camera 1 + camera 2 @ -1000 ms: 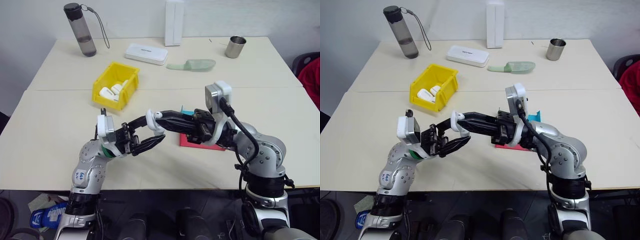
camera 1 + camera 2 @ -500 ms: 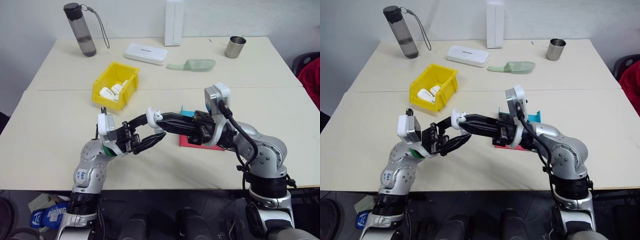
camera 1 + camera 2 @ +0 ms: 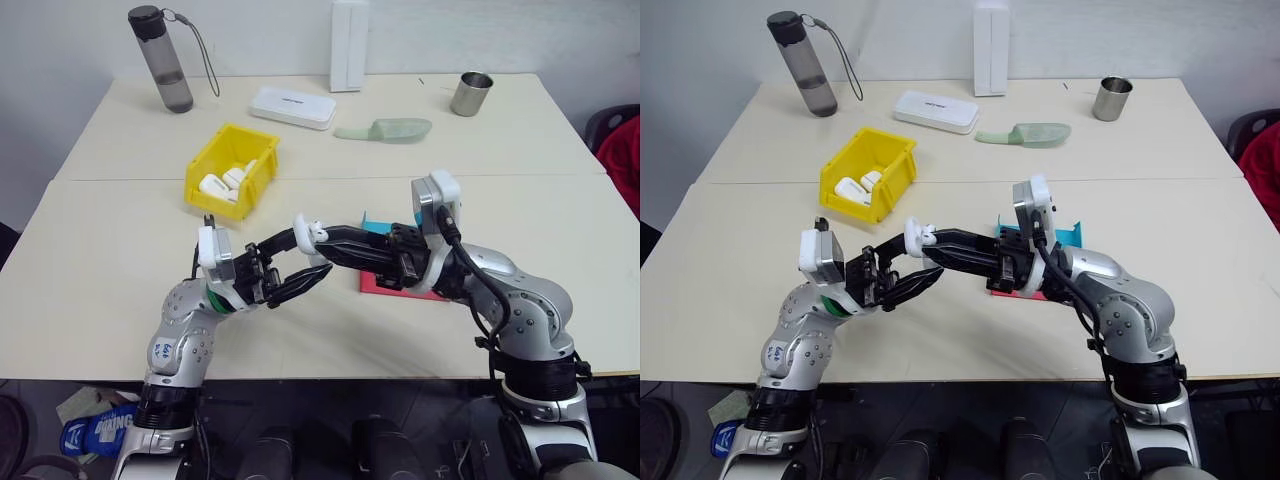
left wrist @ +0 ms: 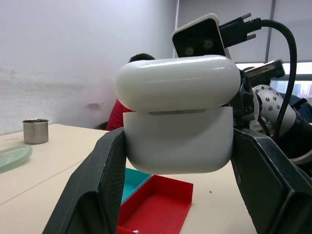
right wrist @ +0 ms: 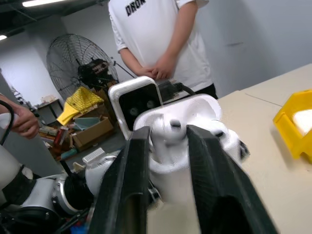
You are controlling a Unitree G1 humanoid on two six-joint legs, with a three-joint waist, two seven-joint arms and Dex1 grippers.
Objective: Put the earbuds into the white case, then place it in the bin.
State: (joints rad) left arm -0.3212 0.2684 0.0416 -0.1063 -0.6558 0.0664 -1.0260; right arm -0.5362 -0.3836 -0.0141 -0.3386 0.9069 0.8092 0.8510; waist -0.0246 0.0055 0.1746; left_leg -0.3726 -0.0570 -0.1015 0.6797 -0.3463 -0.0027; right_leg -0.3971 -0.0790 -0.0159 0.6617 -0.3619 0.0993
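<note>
Two grippers meet above the desk's [image 3: 90, 290] front half. The left gripper [image 3: 300, 262] is clamped on the white case's [image 4: 178, 127] body, holding it upright with its lid ajar. The right gripper [image 3: 308, 236] has its fingers [image 5: 134, 168] parted either side of an earbud in the case, tips at the rim. Behind them a red-and-blue tray [image 4: 161, 200] lies on the desk; farther back left stands the bin [image 3: 232, 170], holding white pieces.
</note>
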